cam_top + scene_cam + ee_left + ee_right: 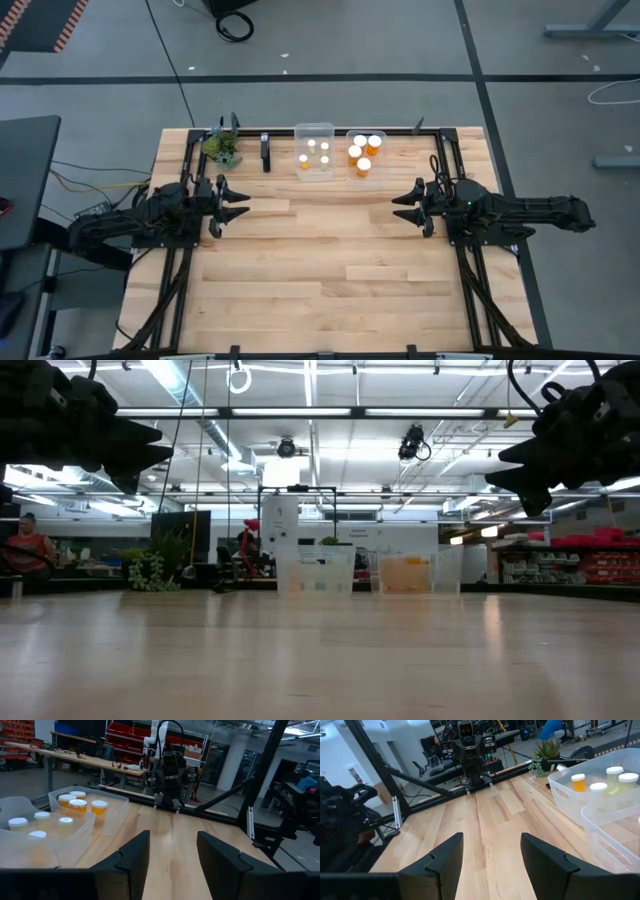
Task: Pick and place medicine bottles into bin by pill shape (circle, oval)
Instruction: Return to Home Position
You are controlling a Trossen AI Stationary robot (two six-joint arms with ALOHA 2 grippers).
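Note:
Two clear plastic bins stand side by side at the table's far edge. The left bin [314,150] holds several small, mostly pale bottles with white caps [312,159]. The right bin [365,154] holds several wider amber bottles with white caps [363,165]. Both bins also show in the left wrist view, the small bottles [42,817] nearer and the wide ones [79,804] behind. My left gripper [243,202] is open and empty over the table's left side. My right gripper [398,207] is open and empty over the right side. Both hang above the table.
A green plant sprig [222,148] sits at the far left corner, with a dark upright object [265,152] beside it. A black frame [450,160] runs along the table's far and side edges. Bare wood [320,260] lies between the arms and toward the near edge.

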